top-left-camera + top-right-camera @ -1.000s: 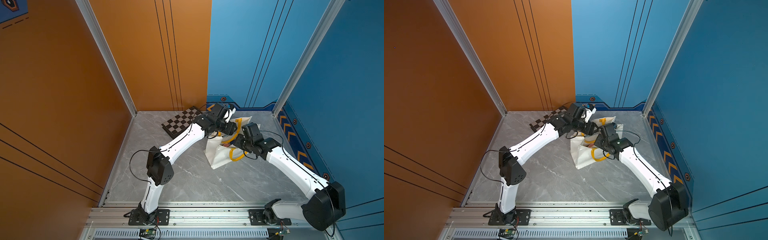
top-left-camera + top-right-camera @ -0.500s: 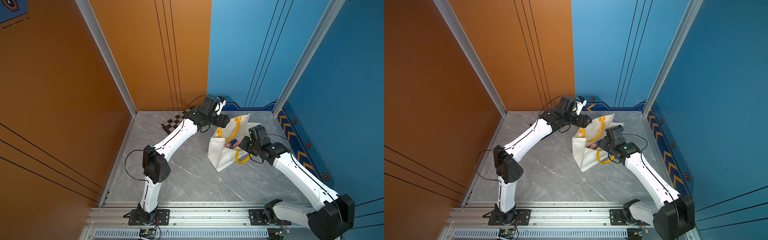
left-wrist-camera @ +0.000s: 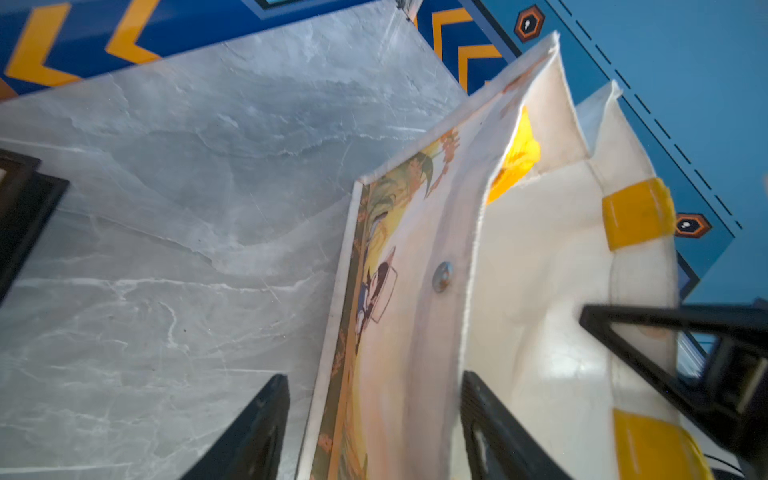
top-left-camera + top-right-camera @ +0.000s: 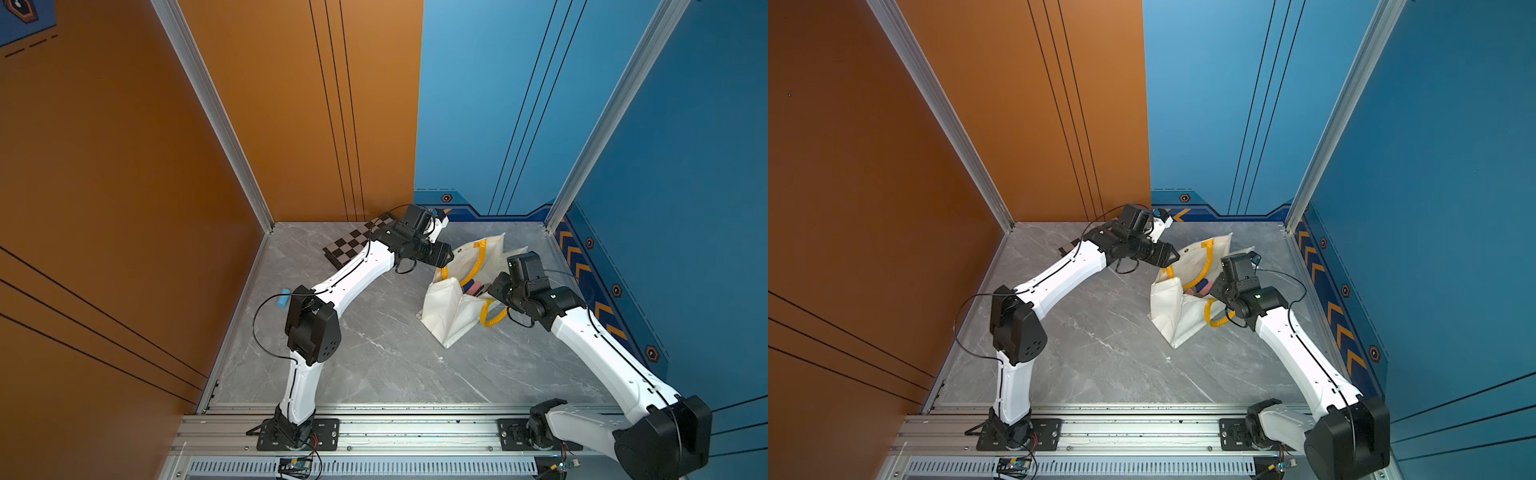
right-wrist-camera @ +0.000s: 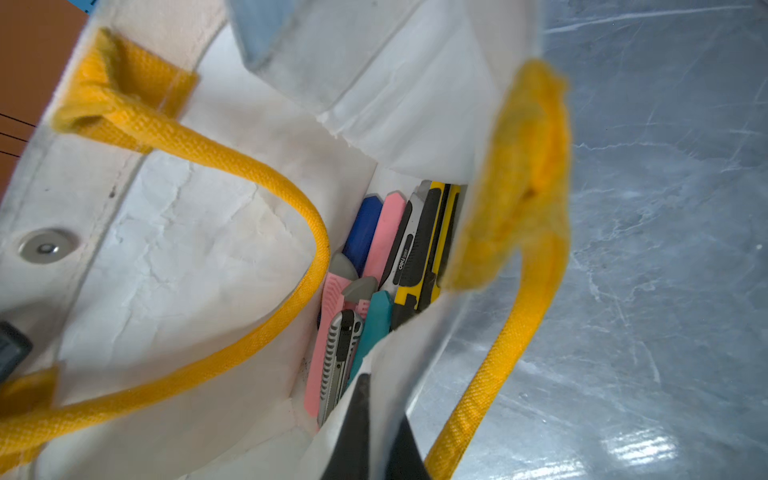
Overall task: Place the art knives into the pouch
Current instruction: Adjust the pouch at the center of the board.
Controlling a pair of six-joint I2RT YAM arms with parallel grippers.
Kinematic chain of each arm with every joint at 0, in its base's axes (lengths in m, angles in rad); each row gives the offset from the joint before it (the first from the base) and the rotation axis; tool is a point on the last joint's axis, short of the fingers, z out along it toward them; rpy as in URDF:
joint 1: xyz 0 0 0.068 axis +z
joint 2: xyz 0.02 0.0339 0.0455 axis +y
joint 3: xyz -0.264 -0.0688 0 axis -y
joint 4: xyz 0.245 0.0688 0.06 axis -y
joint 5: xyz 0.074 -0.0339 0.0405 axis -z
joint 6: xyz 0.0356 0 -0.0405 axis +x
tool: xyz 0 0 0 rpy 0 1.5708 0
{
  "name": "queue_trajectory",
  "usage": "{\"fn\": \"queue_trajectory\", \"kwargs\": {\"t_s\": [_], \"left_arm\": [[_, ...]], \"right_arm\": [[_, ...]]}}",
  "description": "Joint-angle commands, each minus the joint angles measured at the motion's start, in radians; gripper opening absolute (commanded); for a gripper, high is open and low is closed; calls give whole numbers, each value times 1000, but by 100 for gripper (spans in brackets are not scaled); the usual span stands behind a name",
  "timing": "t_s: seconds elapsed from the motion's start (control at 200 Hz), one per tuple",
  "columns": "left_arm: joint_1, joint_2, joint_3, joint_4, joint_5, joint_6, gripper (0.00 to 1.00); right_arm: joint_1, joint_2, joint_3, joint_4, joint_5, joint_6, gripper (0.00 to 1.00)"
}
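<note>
Nearest, the right gripper (image 5: 376, 415) is clenched on the near rim of the pouch (image 4: 444, 311), propping the mouth wide; in its bottom lie the art knives (image 5: 388, 245) (several, side by side, so delivery looks done). Farther off, the left gripper (image 3: 374, 376) stands released astride the far wall. Best back it away straight, fabric untouched, before the right lets go; beyond sits the chessboard (image 4: 353, 245).

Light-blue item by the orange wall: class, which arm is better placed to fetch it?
Left, probably. The left tool is open astride the pouch wall, clamping nothing, and the light-blue item lies over on the left side. The right tool is shut on the pouch rim, holding it open.
</note>
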Motion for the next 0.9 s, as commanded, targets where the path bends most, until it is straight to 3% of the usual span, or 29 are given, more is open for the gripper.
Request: {"fn": "queue_trajectory", "kwargs": {"t_s": [0.0, 0.13, 0.235, 0.425, 0.465, 0.495, 0.636, 0.761, 0.896], "left_arm": [[0, -28, -52, -5, 157, -36, 64], [-29, -75, -102, -4, 216, -55, 63], [-29, -111, -103, -4, 212, -68, 64], [43, -185, -82, -5, 152, -90, 70], [65, -202, -80, -4, 136, -92, 70], [82, -213, -80, -4, 118, -92, 72], [139, -195, -80, -5, 1, -69, 73], [134, -49, -4, -4, -13, -48, 73], [103, 100, 119, -4, -7, -53, 73]], "right_arm": [[-35, 70, 76, 46, -5, -79, 6], [-43, 163, 173, 56, -66, -123, 6], [-23, 193, 227, 59, -106, -139, 12], [-19, 67, 202, 45, -96, -123, 41], [-27, 25, 197, 34, -80, -122, 59], [-35, -10, 193, 25, -61, -122, 65], [-112, -143, 136, -2, 29, -77, 67], [-193, -174, 33, -33, 30, 16, 62], [-204, -158, -65, -42, 49, 78, 56]]}}
